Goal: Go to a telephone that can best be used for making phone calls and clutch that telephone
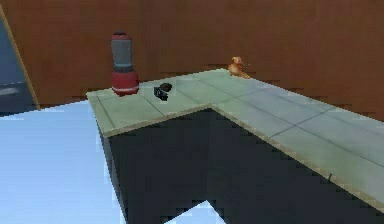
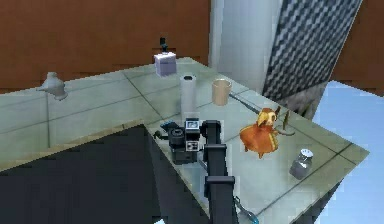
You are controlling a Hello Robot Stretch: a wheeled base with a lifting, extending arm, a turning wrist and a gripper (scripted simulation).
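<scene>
1. One end effector (image 2: 171, 132) is on record, at the far end of the arm (image 2: 216, 185), out over a corner of the bench (image 2: 100, 110) in the arm side view. Whether it is grasping anything cannot be told, because dark shapes lie on the bench top right at its far end.
2. Task item: a small black object (image 1: 161, 91) lies on the bench top in the forward view, just beside a red-based blender (image 1: 123, 66) and near the end of that run of bench. By colour and place it is judged the likely telephone, but it is too small to confirm.
3. Deciding relation: the small black object sits ahead of the robot, while the end effector stands out to the side. Whether the dark mass at the fingers is that same object cannot be determined. Its long axis cannot be read.
4. Neighbours in the arm side view: an orange figure (image 2: 260, 135) lies to the right of the end effector. A white roll (image 2: 187, 92) and a beige cup (image 2: 221, 92) stand beyond it, and a grey shaker (image 2: 302, 163) stands near the bench edge.
5. Judgement: the object's bearing needs confirming before any grasp. The orange figure is the item most at risk of a knock.
</scene>
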